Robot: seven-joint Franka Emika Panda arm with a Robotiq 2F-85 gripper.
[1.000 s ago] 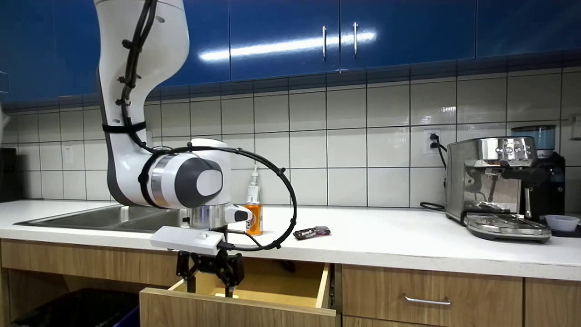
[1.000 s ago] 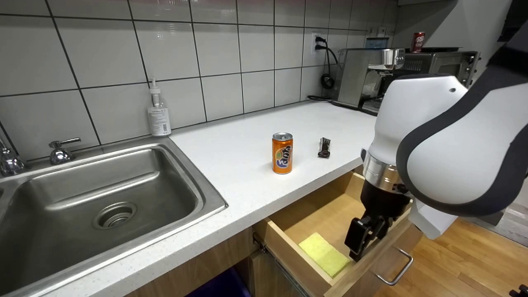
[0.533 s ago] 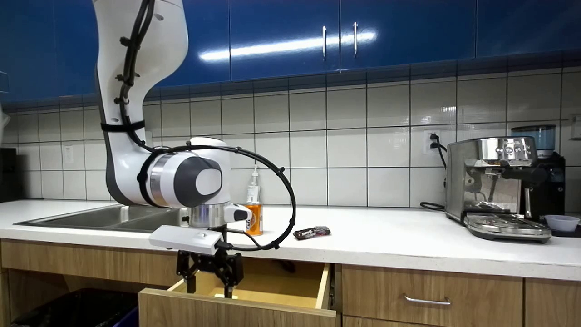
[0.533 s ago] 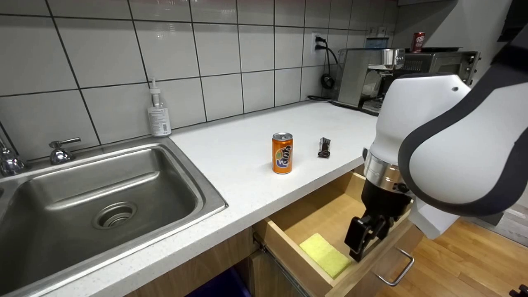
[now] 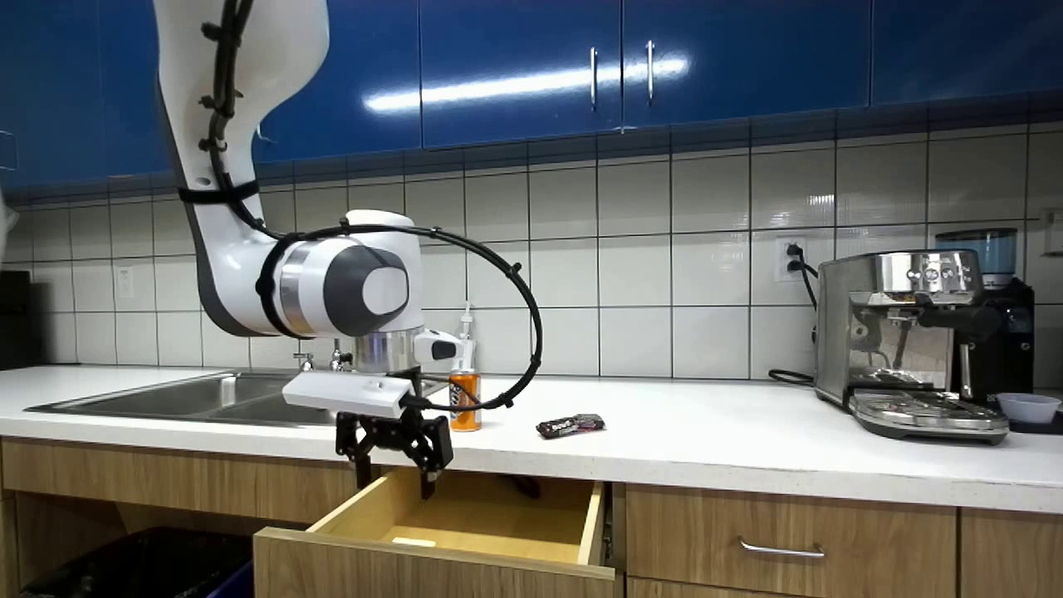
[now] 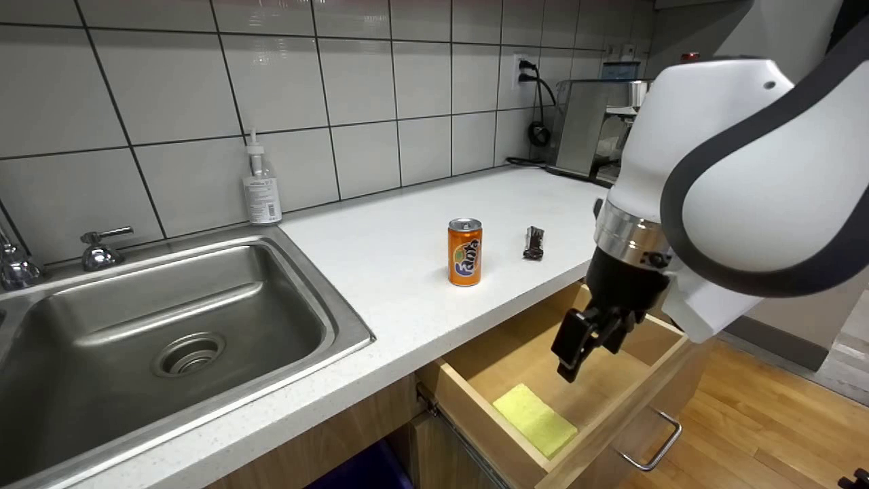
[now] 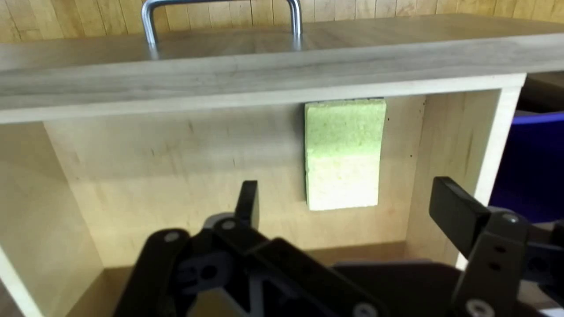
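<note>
Two black fingers show in the wrist view, spread wide and released; the gripper hangs over one open drawer. One yellow sponge lies in it, near the front panel, lower than the fingers and apart from them. One metal handle is fixed to that panel.

One orange can in an exterior view reads "Fanta" and stands upright on the counter, near one dark wrapped bar. One pump bottle bears a white barcode label, its print too small to read.

In an exterior view, one espresso machine, one pale bowl and two side-by-side cupboard handles show; the wrapped bar's lettering is illegible.
</note>
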